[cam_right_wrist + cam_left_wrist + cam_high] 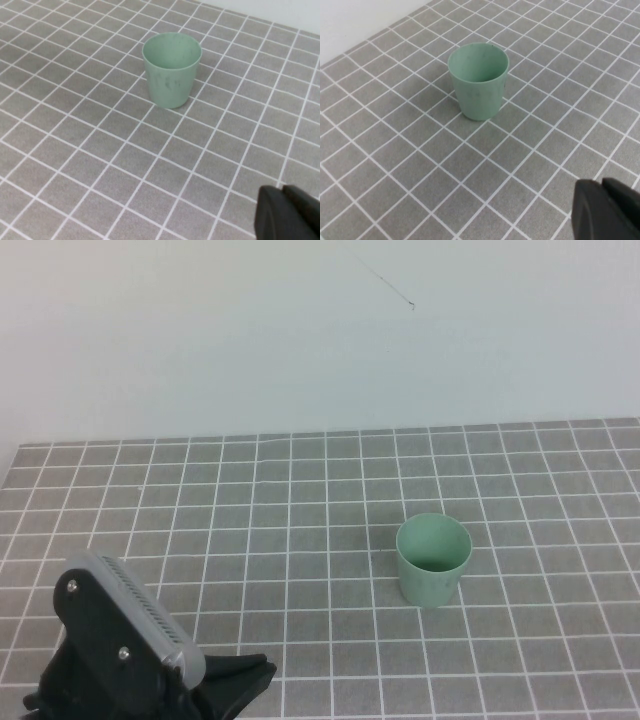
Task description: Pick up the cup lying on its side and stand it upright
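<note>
The pale mint-green cup (433, 560) stands upright with its mouth up on the grey grid mat, right of centre. It also shows in the left wrist view (479, 81) and in the right wrist view (171, 69). My left gripper (262, 672) is high above the mat at the front left, well short of the cup, and its jaws are shut on nothing (601, 184). My right gripper (281, 189) is out of the high view. In its wrist view the jaws are shut and empty, well back from the cup.
The grey tiled mat (300, 540) covers the table up to a plain white wall (300, 330) at the back. The left arm's wrist housing (125, 625) fills the front left corner.
</note>
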`<state>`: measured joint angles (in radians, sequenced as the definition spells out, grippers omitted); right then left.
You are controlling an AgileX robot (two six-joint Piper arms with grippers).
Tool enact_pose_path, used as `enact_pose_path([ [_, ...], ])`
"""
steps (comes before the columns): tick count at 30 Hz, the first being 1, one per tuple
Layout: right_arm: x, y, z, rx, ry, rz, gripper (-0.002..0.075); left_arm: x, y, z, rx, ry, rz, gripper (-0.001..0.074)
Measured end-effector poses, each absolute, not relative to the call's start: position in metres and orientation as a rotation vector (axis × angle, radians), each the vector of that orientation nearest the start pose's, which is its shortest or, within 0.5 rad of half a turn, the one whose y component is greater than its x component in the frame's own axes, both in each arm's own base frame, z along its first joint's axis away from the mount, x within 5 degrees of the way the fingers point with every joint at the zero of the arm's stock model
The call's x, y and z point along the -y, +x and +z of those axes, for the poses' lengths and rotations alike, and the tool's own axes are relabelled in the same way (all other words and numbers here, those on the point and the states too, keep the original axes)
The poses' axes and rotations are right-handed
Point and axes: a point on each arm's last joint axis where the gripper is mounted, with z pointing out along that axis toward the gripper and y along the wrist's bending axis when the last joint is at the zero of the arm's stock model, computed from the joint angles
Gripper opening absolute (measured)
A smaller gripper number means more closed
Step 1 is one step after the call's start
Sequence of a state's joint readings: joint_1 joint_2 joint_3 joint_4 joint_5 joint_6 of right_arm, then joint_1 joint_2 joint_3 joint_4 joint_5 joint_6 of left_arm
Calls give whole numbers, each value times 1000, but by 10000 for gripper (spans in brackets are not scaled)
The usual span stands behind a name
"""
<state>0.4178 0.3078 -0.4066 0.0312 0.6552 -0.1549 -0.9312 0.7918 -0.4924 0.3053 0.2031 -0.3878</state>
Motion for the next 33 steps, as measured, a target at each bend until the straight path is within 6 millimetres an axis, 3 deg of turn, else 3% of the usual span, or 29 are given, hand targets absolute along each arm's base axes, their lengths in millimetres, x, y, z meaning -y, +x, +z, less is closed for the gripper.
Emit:
enact_pose_path([
  [6, -28, 60, 272, -1966, -563, 200, -3, 116, 99, 294, -1807, 739, -602, 1],
  [13, -28, 60, 272, -1966, -563, 200, -3, 71, 106, 315, -1717, 432, -479, 1],
  [19, -28, 60, 272, -1966, -565, 199, -3, 32, 87, 340, -1513, 180, -381, 1],
  [24, -28, 60, 272, -1966, -565, 199, -3, 11, 67, 349, -1402, 28, -258, 1],
  [28, -28, 60, 272, -1966, -563, 200, -3, 3, 54, 340, -1343, -68, -216, 1],
  [33, -28, 60, 272, -1966, -563, 200, -3, 4, 52, 296, -1342, -98, -248, 1],
])
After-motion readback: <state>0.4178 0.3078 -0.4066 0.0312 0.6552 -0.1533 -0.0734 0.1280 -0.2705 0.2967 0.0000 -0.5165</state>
